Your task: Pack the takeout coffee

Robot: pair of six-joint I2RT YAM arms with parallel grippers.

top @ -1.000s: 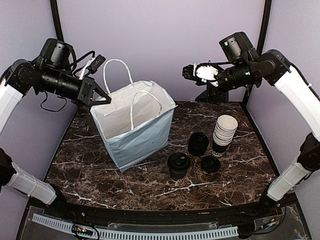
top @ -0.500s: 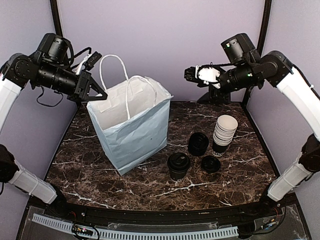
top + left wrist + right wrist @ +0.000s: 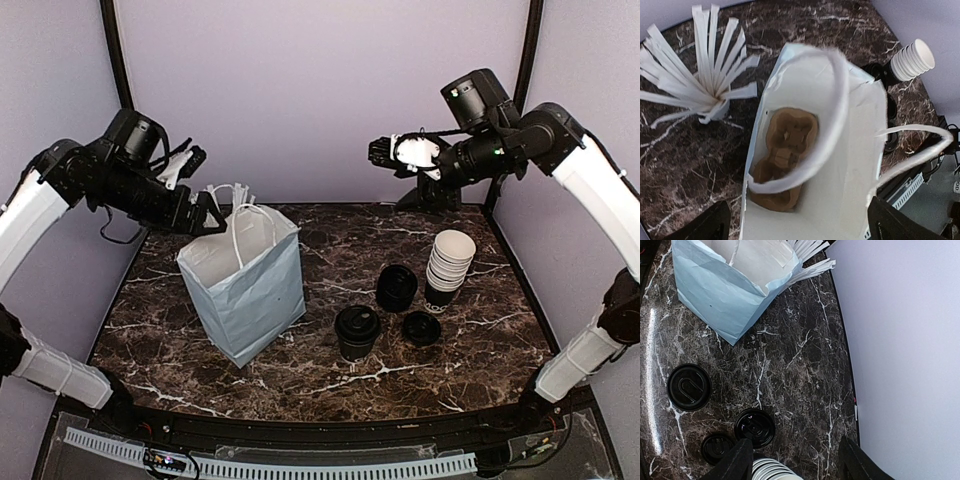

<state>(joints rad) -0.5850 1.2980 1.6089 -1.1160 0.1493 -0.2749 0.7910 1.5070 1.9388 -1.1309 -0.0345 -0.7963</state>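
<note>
Paper bag (image 3: 245, 285) is stood open-mouthed by the counter's (image 3: 330, 385) left edge, presumably to receive the takeout coffee (image 3: 357, 330); left gripper (image 3: 207, 218) and right gripper (image 3: 380, 152) are held spread, empty.

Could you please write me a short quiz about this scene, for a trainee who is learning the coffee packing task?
1. True or false: the takeout coffee is already inside the paper bag.
2. What lies at the bottom of the bag? A) a black lid B) a brown cardboard cup carrier C) a white cup
3. Which gripper is nearest the bag's open top, and is it open or shut?

Key: 1 false, it stands outside, to the right of the bag. 2 B. 3 the left gripper, open.
</note>
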